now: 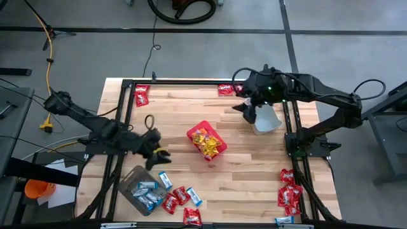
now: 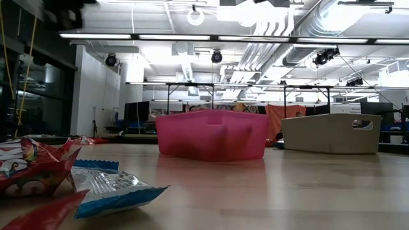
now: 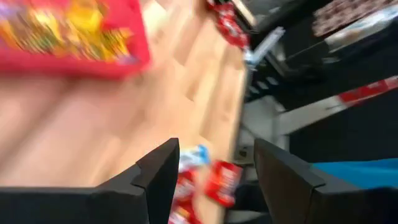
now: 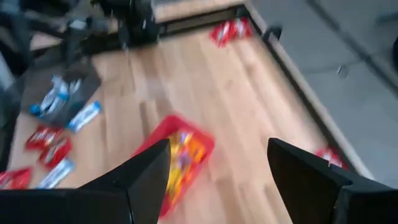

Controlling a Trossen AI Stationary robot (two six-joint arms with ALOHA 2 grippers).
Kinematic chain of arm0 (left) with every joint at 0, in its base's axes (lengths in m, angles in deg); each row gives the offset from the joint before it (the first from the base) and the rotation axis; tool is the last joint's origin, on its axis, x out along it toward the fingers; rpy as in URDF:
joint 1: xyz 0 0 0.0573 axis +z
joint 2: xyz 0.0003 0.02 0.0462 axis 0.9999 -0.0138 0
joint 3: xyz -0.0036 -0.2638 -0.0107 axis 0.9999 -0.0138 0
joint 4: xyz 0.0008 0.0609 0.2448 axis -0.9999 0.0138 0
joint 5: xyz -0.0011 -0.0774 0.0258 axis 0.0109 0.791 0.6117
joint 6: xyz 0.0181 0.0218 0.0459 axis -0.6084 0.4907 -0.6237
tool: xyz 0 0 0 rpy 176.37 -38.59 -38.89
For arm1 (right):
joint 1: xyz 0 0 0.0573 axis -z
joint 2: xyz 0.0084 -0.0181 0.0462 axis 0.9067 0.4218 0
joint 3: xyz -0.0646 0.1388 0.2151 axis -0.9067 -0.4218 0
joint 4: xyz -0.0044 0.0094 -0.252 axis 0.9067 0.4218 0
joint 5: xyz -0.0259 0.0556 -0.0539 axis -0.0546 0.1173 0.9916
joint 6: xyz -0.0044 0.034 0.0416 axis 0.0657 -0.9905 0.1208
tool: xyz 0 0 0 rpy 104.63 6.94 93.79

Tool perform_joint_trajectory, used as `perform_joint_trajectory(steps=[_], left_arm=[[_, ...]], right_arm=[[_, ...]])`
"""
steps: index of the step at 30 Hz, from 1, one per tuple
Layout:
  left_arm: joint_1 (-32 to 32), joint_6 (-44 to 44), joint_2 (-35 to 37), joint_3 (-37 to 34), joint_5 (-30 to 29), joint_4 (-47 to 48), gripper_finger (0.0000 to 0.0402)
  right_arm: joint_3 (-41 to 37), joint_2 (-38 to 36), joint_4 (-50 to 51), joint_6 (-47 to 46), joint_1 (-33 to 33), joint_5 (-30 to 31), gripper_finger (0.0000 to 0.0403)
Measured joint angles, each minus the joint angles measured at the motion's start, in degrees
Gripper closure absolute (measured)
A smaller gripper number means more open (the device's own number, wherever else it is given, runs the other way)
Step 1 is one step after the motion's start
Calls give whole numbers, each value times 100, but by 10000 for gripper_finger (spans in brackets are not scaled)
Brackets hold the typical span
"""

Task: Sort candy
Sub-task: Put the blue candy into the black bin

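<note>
The candy lies in many spots on the wooden table. The red bin sits in the middle, turned like a diamond. It is full of yellow candy piled every which way.

Near the front left corner is a grey tub. It holds blue-and-white candy. The long sides of those packets run mostly across the tub.

Just beside the tub, more packets lie flat on the wood. One blue-and-white packet points slantwise toward the tub. A bunch of red candy lies next to it, each piece turned its own way.

A pile of red packets sits near the front right edge. Two more red packets lie at the back left, and two red packets lie at the back, near the right arm.

The left gripper hangs over bare wood between the tub and the red bin. Its fingers are spread apart and hold nothing.

The right gripper is up at the back right, beside a clear tub. Its fingers are partly open and hold nothing.
</note>
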Motion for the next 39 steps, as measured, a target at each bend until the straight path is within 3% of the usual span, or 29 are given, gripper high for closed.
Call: perform_joint_trajectory(steps=[6,10,19,25,29,34,39], left_arm=[[822,-1329,-489,47,914,99,209],[1046,-2278,-1058,601,1456,624,209],[976,-5129,-2767,2310,1528,2917,209],[850,-5557,-3567,2546,2252,3196,209],[752,-6064,-4012,2546,2311,3285,209],[837,-6462,-4472,2544,2785,3503,209],[1056,-6532,-4883,2542,2901,3589,209]], right_arm=[[0,-283,653,-400,-381,3,139],[0,-444,739,-529,-713,150,139],[0,-542,770,-535,-1232,601,139],[0,-525,768,-742,-1474,600,139],[0,-524,760,-1332,-1597,629,139],[0,-437,675,-2230,-1797,1182,139],[0,-226,516,-2793,-1944,1690,139]])
